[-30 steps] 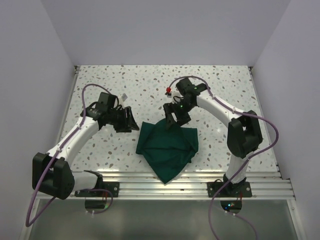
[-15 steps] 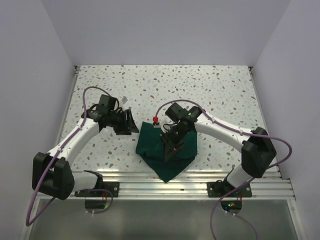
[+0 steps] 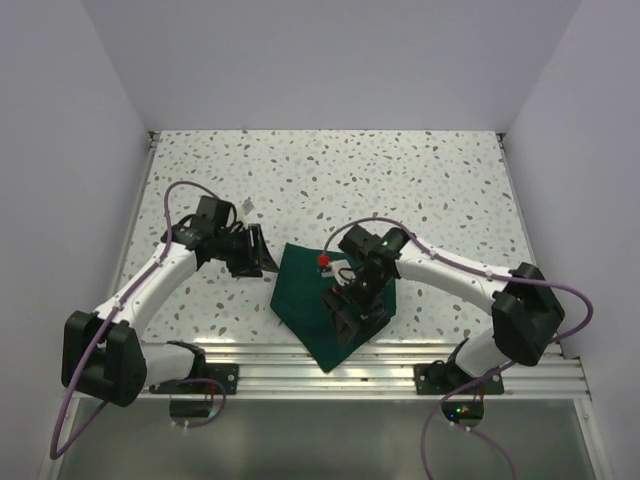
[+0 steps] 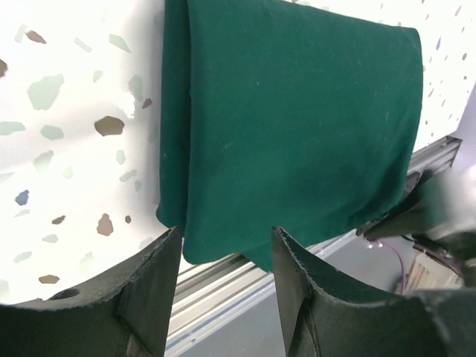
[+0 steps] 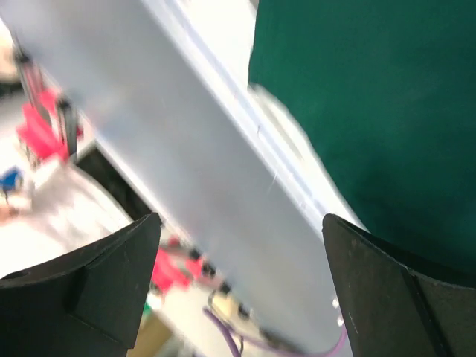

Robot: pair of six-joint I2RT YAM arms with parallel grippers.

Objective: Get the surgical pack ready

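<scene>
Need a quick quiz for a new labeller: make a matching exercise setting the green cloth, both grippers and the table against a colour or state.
1. surgical pack
2. left gripper
3. right gripper
4. table

A. white with speckles
B. open, over the pack
C. dark green, folded
D. open, beside the pack

Pairs: 1-C, 2-D, 3-B, 4-A.

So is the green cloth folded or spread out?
Folded. The green cloth lies as a compact bundle, with stacked layers showing along its edge.
</scene>
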